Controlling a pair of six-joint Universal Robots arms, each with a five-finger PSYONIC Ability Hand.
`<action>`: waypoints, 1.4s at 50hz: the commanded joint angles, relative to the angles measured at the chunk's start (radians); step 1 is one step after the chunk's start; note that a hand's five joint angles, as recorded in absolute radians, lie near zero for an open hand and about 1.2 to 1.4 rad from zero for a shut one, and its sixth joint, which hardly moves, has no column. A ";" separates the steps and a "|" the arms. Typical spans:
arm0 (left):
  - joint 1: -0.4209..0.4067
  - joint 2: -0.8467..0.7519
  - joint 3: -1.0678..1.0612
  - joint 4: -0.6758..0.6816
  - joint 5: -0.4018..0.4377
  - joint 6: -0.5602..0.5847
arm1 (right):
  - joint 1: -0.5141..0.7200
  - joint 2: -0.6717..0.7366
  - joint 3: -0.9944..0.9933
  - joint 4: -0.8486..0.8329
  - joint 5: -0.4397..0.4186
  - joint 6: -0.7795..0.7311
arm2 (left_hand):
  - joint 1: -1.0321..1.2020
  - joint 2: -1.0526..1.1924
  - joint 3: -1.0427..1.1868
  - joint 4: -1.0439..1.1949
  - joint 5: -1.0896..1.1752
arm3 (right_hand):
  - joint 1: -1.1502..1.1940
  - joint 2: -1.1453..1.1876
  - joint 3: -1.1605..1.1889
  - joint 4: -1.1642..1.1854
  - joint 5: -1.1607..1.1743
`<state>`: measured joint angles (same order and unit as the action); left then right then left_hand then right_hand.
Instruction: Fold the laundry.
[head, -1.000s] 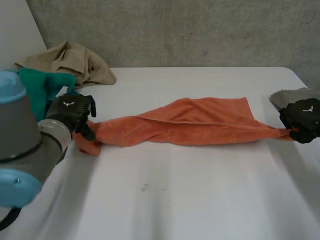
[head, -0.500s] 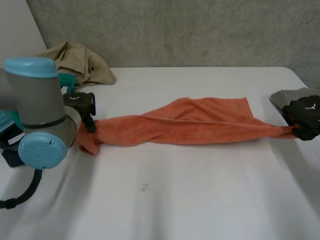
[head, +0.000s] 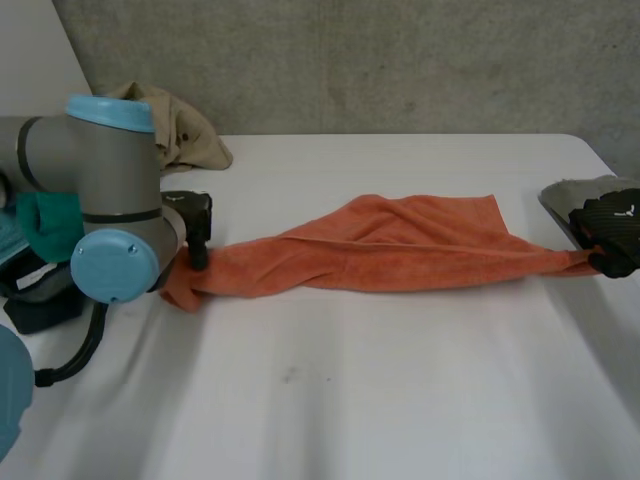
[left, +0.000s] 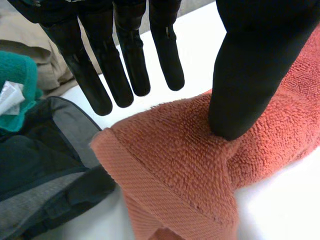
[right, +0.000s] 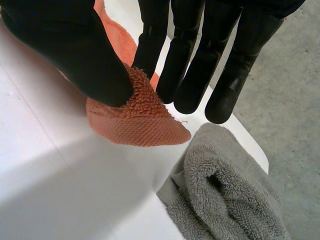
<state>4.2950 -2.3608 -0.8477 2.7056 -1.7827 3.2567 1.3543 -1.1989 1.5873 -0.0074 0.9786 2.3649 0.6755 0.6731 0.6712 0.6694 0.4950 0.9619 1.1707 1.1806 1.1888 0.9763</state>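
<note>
An orange towel (head: 380, 250) lies stretched out in a long bunched strip across the white table (head: 350, 400). My left hand (head: 192, 215) is at its left end. In the left wrist view the thumb (left: 250, 75) presses down on the towel (left: 175, 160), while the straight fingers (left: 125, 55) hover off the cloth beyond its hemmed edge. My right hand (head: 612, 232) is at the towel's right end. There its thumb and forefinger (right: 200, 55) pinch the towel's corner (right: 135, 120) just above the table.
A grey towel (head: 575, 195) lies at the table's right edge, right beside my right hand, also in the right wrist view (right: 225, 200). A beige garment (head: 170, 125), a teal cloth (head: 45, 220) and a dark grey garment (left: 45, 170) are piled at the left.
My left arm has swung in over the left side of the table and its hand has shifted right along the towel's left end. The right hand has edged slightly right, still holding its corner.
</note>
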 joint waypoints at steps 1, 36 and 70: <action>-0.011 -0.014 -0.002 -0.015 0.000 0.001 | 0.003 0.012 -0.001 0.001 0.003 -0.029 | 0.473 0.476 0.478 0.480 0.479 | 0.434 0.226 0.216 0.207 0.245; -0.015 0.652 -0.025 0.074 -0.001 0.193 | 0.029 -0.160 -0.788 0.316 0.045 0.315 | 0.721 0.723 0.725 0.727 0.727 | 0.434 0.226 0.216 0.207 0.245; 0.014 0.009 0.265 0.587 0.003 0.511 | 0.344 0.415 -1.090 0.117 0.377 0.054 | 0.721 0.723 0.725 0.727 0.727 | 0.434 0.226 0.216 0.207 0.245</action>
<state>4.3160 -2.2929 -0.7923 3.0005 -1.7897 3.6461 1.6411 -0.8650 0.7571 0.3403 1.2854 2.2997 1.1064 1.1888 1.1877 1.1995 0.9687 0.9619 1.1707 1.1806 1.1890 0.9763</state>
